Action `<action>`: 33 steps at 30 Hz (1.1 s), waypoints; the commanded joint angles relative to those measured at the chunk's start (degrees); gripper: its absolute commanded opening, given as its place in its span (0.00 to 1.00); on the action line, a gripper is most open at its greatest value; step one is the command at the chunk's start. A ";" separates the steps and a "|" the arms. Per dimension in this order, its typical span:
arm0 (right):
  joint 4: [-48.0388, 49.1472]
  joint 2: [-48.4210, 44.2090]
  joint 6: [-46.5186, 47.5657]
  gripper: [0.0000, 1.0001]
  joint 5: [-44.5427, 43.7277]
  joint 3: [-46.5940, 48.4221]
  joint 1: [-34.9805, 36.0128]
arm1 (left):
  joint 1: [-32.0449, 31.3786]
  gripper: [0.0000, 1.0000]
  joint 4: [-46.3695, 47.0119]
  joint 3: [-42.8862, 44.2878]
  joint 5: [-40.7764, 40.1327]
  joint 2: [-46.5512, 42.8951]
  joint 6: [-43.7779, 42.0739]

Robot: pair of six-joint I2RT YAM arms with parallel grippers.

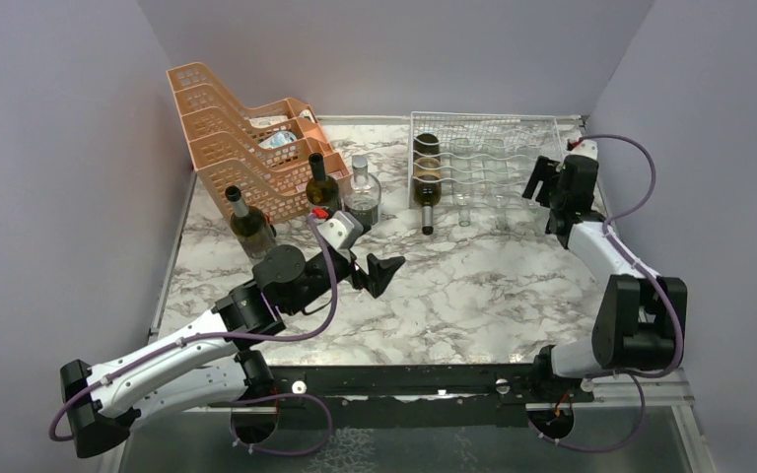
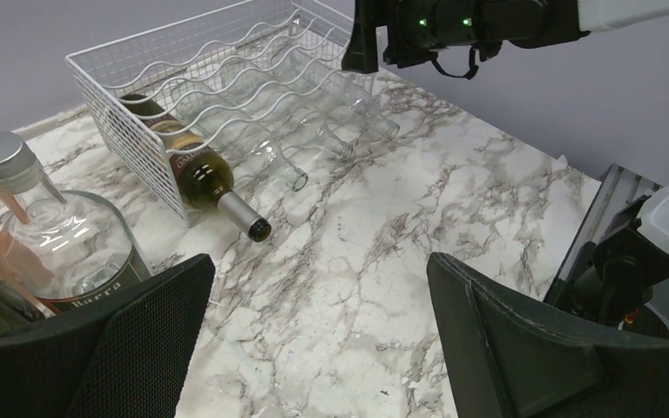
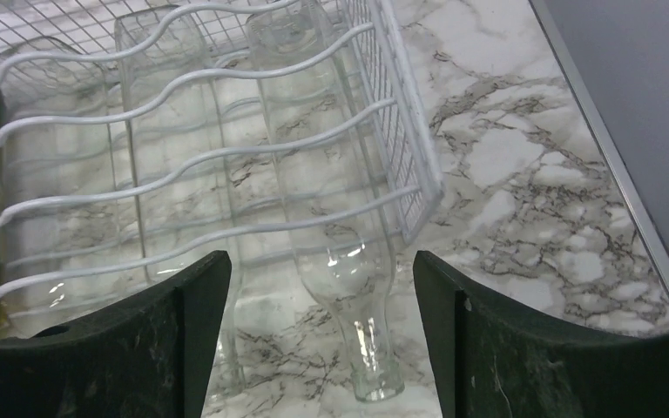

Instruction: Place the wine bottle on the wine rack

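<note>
1. we take the clear bottle [image 3: 340, 218] as the task's one; it lies in the rack [image 1: 483, 120], in the right-end cradle, at the back right of the table [image 1: 473, 296].
2. key relation: the bottle sits just below & ahead of the right gripper [image 3: 318, 279]; its long axis runs along the cradle, base deep in the rack, neck poking out past the front wire toward the wrist cam; the neck falls btwn the two fingers [image 3: 139, 348] w/ a gap each side.
3. right gripper: jaws spread wide; they touch neither glass nor wire as far as we can see; it grips nothing, so we judge the bottle let go, resting on the wire alone.
4. the right arm is by far the nearer; the left gripper [image 1: 375, 271] hangs mid-table, well apart from the rack, jaws wide too, nothing in them.
5. two more clear ones lie in the cradles to its left; a green bottle [image 1: 426, 175] fills the left-end cradle, neck also out front.
6. three standing bottles [image 1: 321, 182] wait by the trays [image 1: 237, 128], near the left arm; if more must go in, we'd guess that arm takes them.
7. next for the right arm, in our view: back out along the bottle's axis w/o dipping, so no finger knocks the neck.
</note>
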State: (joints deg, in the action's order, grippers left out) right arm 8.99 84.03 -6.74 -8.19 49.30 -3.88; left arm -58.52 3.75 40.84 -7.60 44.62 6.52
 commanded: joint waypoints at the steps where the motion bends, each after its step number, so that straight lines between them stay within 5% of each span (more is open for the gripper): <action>1: -10.53 -5.74 -7.08 0.78 -3.32 -0.03 -0.43 | -0.11 0.98 0.12 1.50 -1.97 -1.54 0.04; 8: -27.70 -8.51 -16.82 0.69 -2.67 2.12 -0.43 | -0.11 0.98 -2.07 2.53 -8.36 0.05 4.94; 15: -33.64 -13.57 -15.46 0.60 5.92 2.13 -0.34 | -0.12 0.99 -14.09 8.64 -27.11 6.31 19.69; 18: -34.06 -16.88 -14.67 0.60 13.41 2.02 -0.34 | -0.15 0.99 -16.09 8.94 -30.21 4.21 13.92; 24: -32.57 -21.72 -12.53 0.58 26.88 2.21 0.10 | -0.16 0.99 0.50 -0.05 -22.16 -8.56 4.10; 33: -30.93 -19.56 -15.03 0.55 26.29 7.51 14.35 | -0.10 0.99 -10.99 12.58 -32.98 -4.05 -1.66</action>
State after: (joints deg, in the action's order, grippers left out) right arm -23.24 63.05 -20.67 17.61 53.32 2.57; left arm -58.52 -3.33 48.10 -34.74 38.37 9.45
